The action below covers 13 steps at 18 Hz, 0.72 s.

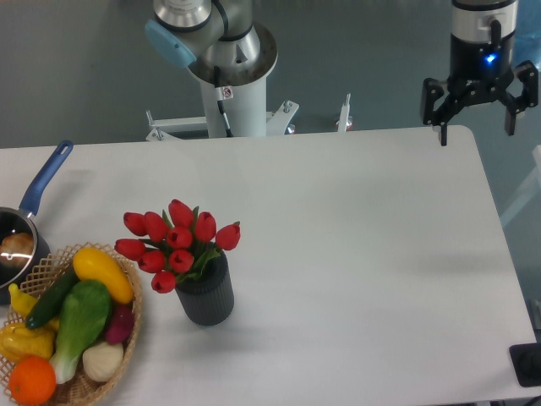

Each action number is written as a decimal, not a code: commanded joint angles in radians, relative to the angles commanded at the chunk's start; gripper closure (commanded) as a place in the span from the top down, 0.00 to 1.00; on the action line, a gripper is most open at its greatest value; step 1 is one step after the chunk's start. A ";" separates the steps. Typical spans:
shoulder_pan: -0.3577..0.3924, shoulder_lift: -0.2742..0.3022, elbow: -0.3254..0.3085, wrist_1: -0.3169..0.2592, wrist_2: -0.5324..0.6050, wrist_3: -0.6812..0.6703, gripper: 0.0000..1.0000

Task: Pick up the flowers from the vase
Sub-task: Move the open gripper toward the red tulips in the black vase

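Flowers (pixel 179 244) seated in vase (pixel 206 296), front-left part of table (pixel 355 254). Long axis of the bunch roughly vertical, tilted up and to the left in view; buds fanned out above the vase mouth, overhanging mostly on the left side, green leaves showing between buds at the rim. Vase upright, dark grey, vertically ribbed, standing on the table just right of the wicker basket (pixel 127 338), not touching it as far as can be told.

Gripper (pixel 479 114) at top right, above the far-right table corner, well apart from the flowers. Fingers spread wide, nothing between them, pointing down. Blue light lit on the wrist body above it.

Basket at front-left edge holding toy vegetables (pixel 80 317): yellow, green, purple, white, orange pieces. Blue-handled pan (pixel 25 228) at left edge behind the basket, handle pointing up-right away from the camera.

Table plain white, matte, rounded corners. Grey floor behind. Robot base column (pixel 232 85) white, mounted past the far edge, small sticker on it, too small to read. No other legible writing.
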 joint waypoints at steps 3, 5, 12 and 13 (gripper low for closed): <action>0.000 0.000 0.000 0.000 -0.015 0.000 1.00; -0.002 0.002 -0.003 0.032 -0.034 -0.003 1.00; -0.044 0.003 -0.147 0.255 -0.037 -0.011 1.00; -0.048 0.003 -0.150 0.253 -0.038 -0.011 1.00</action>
